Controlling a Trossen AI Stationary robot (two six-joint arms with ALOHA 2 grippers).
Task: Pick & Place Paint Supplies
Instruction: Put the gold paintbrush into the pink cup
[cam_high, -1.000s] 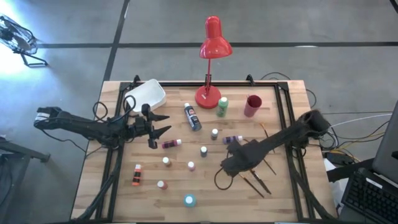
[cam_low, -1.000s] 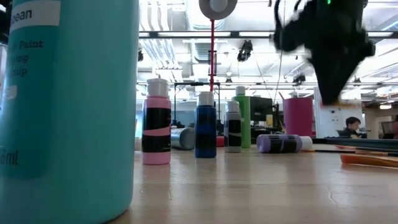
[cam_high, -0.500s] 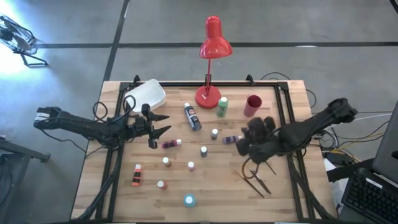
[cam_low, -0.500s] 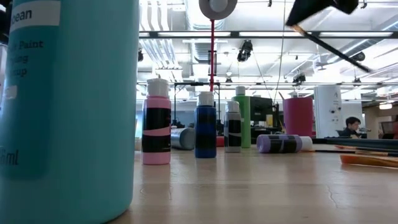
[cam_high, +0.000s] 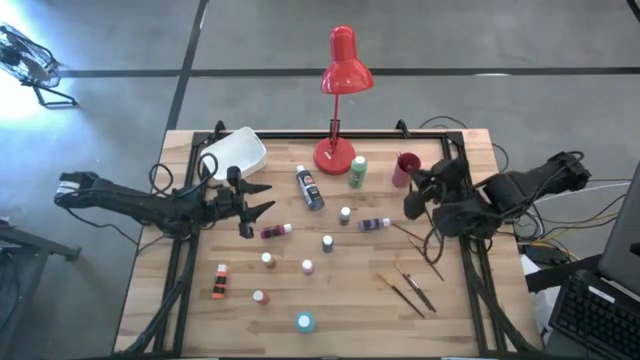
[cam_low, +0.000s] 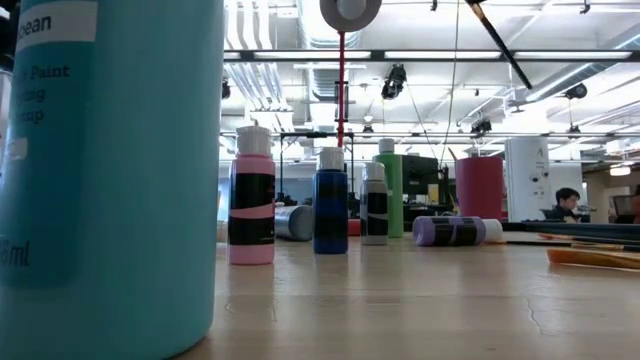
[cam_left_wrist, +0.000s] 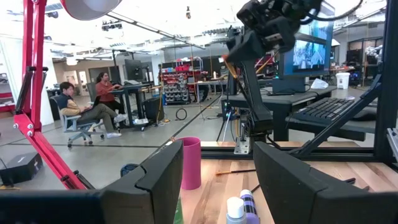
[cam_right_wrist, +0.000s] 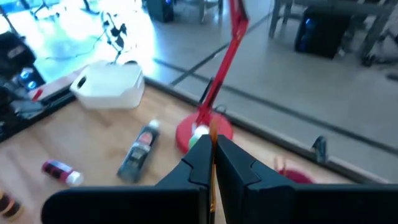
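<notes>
My right gripper (cam_high: 412, 200) hangs above the table's far right, near the red cup (cam_high: 406, 168), shut on a thin wooden-handled paintbrush (cam_low: 500, 45). Two more brushes (cam_high: 408, 290) lie flat on the table near the front right. Paint bottles are scattered over the middle: a dark blue one (cam_high: 310, 188), a purple one (cam_high: 375, 224) and a red one (cam_high: 275, 231) lie on their sides, while a green one (cam_high: 357, 170) stands upright. My left gripper (cam_high: 262, 200) waits open at the left, above the table, with nothing between its fingers. My right gripper pinches the brush's wooden handle (cam_right_wrist: 213, 138) between its two fingers, which lie across it. The brush is lifted clear of the table. In the low view it hangs high and slanted.
A red desk lamp stands with its base (cam_high: 333, 155) at the far middle and a white bin (cam_high: 235, 152) sits at the far left. A teal bottle (cam_high: 304, 322) stands by the front edge, an orange one (cam_high: 219, 282) at the front left. Small bottles dot the middle.
My right gripper has risen and swung from the front right brushes toward the table's far right, turning its wrist as it went. It stays shut on the paintbrush, which has come up off the table and now hangs high and slanted.
</notes>
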